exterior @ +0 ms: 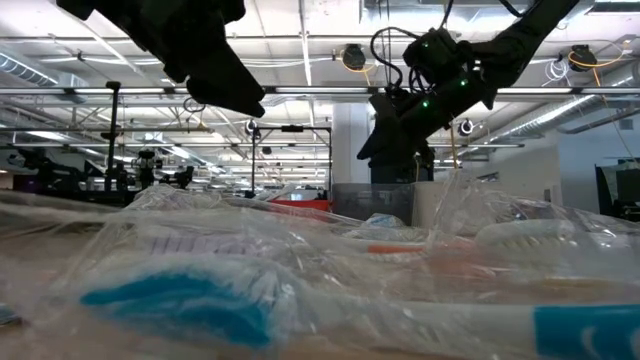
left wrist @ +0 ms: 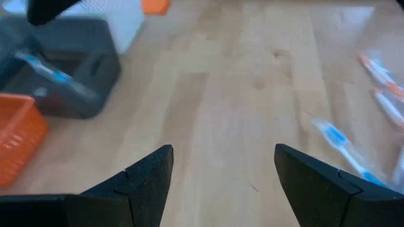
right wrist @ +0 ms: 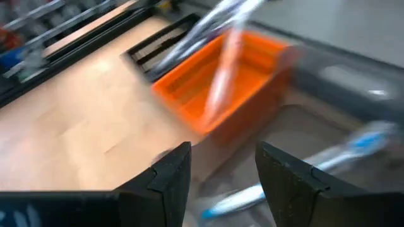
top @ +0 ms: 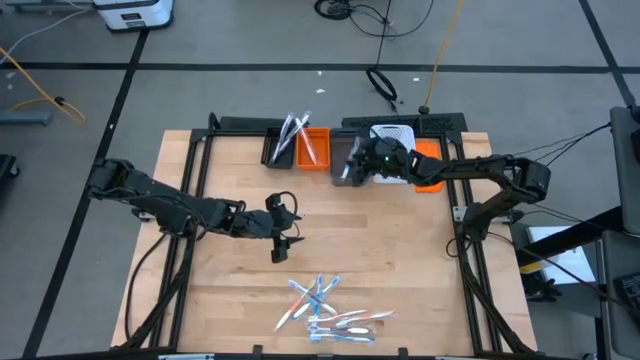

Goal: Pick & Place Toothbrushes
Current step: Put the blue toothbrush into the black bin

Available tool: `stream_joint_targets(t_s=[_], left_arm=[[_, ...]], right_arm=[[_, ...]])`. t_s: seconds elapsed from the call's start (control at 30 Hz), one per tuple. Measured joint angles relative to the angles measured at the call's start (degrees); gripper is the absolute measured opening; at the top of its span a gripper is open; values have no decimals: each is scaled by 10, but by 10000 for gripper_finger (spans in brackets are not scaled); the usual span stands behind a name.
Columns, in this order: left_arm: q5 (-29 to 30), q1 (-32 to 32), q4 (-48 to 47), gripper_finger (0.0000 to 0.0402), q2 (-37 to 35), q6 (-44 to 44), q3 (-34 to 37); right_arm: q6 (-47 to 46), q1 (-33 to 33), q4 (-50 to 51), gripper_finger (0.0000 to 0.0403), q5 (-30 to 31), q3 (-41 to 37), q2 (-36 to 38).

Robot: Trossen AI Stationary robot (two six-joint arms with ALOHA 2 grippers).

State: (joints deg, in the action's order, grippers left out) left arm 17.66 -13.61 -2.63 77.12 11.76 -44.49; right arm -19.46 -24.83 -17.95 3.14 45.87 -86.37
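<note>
Several toothbrushes [top: 330, 312] in clear wrappers lie loose on the wooden table near its near edge; they fill the low view's foreground [exterior: 180, 300]. More stand leaning in the black bin [top: 283, 140] and the orange bin [top: 312, 148]. A blue-and-white one [right wrist: 297, 176] lies in the grey bin [top: 348, 168]. My left gripper [top: 288, 230] hangs open over the table's middle, above bare wood [left wrist: 221, 183]. My right gripper [top: 354, 162] is open above the grey bin [right wrist: 221, 180] and holds nothing.
A row of bins stands along the far edge: black, orange, grey, white [top: 395, 135] and a second orange one [top: 430, 165]. A black frame borders the table [top: 190, 180]. Bare wood lies between the bins and the toothbrush pile.
</note>
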Motion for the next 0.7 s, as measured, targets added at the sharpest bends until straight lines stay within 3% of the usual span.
stream_joint_targets(t_s=[0.43,0.7], left_arm=[[-31,-28,-6,273,0,0,0],[-22,-24,2,273,0,0,0]], right_arm=[[5,142,5,169,-31,0,0],[-23,284,13,169,-25,0,-5]])
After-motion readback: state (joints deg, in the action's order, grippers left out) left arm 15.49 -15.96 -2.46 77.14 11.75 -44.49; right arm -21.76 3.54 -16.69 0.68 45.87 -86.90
